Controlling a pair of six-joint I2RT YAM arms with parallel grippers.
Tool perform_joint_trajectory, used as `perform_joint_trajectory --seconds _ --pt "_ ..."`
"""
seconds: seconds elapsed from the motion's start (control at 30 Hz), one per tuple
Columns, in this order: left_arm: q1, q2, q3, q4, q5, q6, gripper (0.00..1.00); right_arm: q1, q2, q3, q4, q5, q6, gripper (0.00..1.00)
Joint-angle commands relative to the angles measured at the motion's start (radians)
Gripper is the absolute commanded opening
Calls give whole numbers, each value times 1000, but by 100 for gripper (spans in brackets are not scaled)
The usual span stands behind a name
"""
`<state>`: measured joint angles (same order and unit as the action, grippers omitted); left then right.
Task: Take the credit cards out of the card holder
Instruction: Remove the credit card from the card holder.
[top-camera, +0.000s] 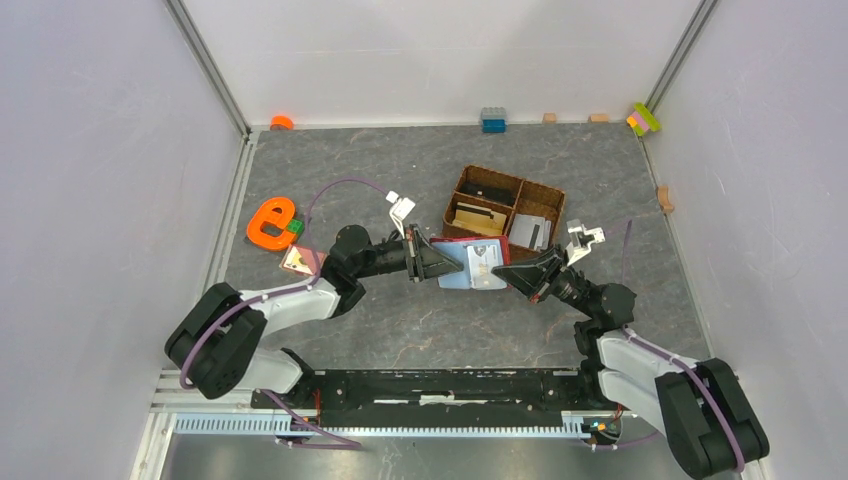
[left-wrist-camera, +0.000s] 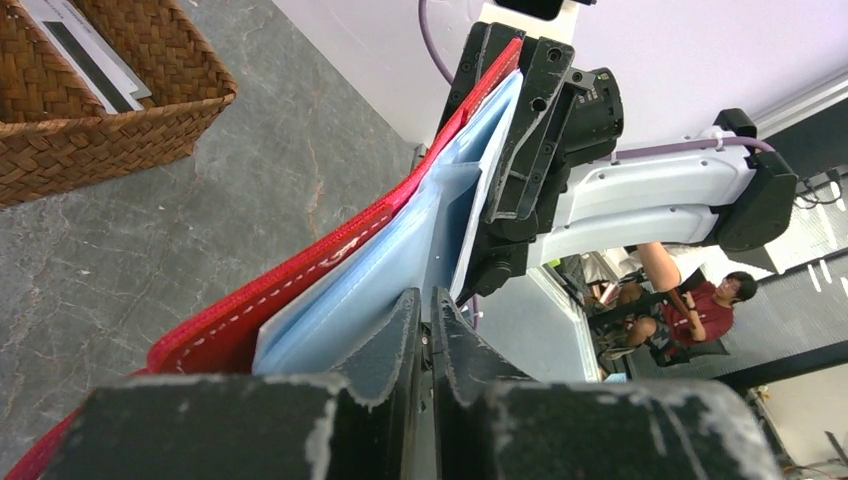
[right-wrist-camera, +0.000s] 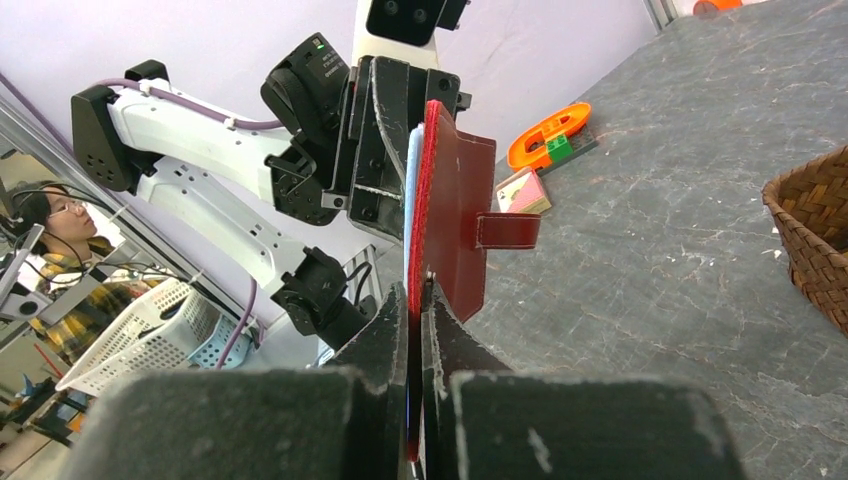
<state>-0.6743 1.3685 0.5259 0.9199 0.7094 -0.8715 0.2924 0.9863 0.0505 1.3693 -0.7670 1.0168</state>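
The dark red card holder (top-camera: 452, 244) hangs above the table between my two grippers, held flat, face up. Its light blue inner sleeves show. My left gripper (top-camera: 437, 262) is shut at the blue sleeves; in the left wrist view (left-wrist-camera: 428, 310) the sleeves line the red holder (left-wrist-camera: 300, 270). My right gripper (top-camera: 512, 275) is shut on the holder's other end; in the right wrist view (right-wrist-camera: 415, 300) the red leather (right-wrist-camera: 455, 220) sits between the jaws, with the blue sleeve (right-wrist-camera: 411, 190) just left of it.
A brown wicker basket (top-camera: 505, 177) with flat cards in its compartments stands just behind the holder (left-wrist-camera: 100, 110) (right-wrist-camera: 810, 230). An orange piece (top-camera: 270, 222) and a small pink-tan card (top-camera: 298, 260) lie at the left. Small blocks (top-camera: 493, 120) line the back wall.
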Motion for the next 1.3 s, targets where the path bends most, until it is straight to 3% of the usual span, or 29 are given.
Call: perform_joint_trajectory --seconds 0.0,0.37,0.7,0.83,0.97,1.1,1.27 --pt "1 20 19 58 15 -37 19 -3 17 1 130 -8 37 0" --pt "-13 102 27 269 94 -157 25 26 66 18 168 -29 50 0" --pt "-28 103 33 280 108 -155 27 42 78 26 153 -30 37 0" --pt "-30 107 36 275 110 -152 20 48 82 29 151 -33 38 0" --pt "-28 96 32 267 106 -145 2 48 83 30 154 -34 38 0" --pt "-24 67 32 172 76 -96 2 48 66 24 142 -24 29 8" --pt "-10 42 23 120 48 -70 2 38 28 13 84 4 -2 7"
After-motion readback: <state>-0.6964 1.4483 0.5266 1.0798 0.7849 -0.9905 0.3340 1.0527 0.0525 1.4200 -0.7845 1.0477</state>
